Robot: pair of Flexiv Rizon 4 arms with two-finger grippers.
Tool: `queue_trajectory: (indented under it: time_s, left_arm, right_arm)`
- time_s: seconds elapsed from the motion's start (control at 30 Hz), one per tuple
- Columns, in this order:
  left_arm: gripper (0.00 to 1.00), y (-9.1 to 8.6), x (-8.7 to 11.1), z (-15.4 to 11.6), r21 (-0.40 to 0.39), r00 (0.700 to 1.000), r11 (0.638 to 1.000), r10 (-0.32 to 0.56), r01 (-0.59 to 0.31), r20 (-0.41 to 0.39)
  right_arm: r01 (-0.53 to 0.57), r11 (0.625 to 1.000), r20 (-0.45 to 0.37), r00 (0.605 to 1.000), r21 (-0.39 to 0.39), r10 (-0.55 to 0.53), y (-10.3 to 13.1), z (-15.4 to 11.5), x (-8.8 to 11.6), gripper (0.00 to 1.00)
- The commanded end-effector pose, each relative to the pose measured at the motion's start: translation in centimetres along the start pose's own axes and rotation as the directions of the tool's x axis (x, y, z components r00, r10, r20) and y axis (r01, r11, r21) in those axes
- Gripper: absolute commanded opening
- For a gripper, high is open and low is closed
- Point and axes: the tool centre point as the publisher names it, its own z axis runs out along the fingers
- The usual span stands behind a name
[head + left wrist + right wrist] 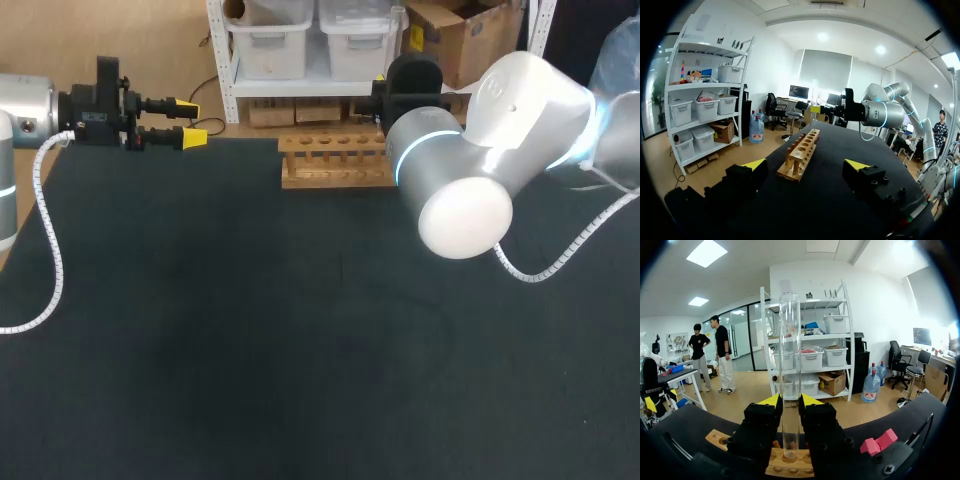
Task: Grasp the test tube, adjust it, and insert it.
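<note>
Right jaws pinching upright test tube point(789, 375), over rack point(785, 469)

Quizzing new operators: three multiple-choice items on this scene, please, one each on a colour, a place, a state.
1. The flat table top is: A dark; B white; C red.
2. The clear glass test tube is: A lying on the table; B upright in the right gripper, at the light wooden rack; C under the rack.
3. The left gripper is: A open, empty; B shut on the tube; C shut on the rack.
Key: A, seen dark from the head view; B, both fingers pinch it; A, yellow tips apart, nothing between.
</note>
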Motion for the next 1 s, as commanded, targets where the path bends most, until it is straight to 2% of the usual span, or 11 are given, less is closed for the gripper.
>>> queue_trajectory:
  time_s: [0.03, 0.63, 0.8, 1.0]
  left_arm:
    - [1.0, 0.0, 0.1, 0.0, 0.0, 1.0, 1.0, 0.003, -0.003, 0.003]
    - [1.0, 0.0, 0.1, 0.0, 0.0, 1.0, 1.0, 0.003, -0.003, 0.003]
    - [1.0, 0.0, 0.1, 0.0, 0.0, 1.0, 1.0, 0.003, -0.003, 0.003]
    - [1.0, 0.0, 0.1, 0.0, 0.0, 1.0, 1.0, 0.003, -0.003, 0.003]
  right_arm:
    - [0.065, 0.946, 0.419, 0.904, -0.317, 0.079, -0.3, 0.0, 0.4, 0.0]
    - [0.091, 0.939, 0.39, 0.919, -0.332, 0.049, -0.2, -1.0, 0.4, 0.0]
    - [0.107, 0.931, 0.318, 0.948, -0.35, 0.01, -0.5, -1.2, 0.0, 0.0]
    - [0.137, 0.922, 0.28, 0.959, -0.362, -0.032, -0.9, -1.3, -0.5, 0.0]
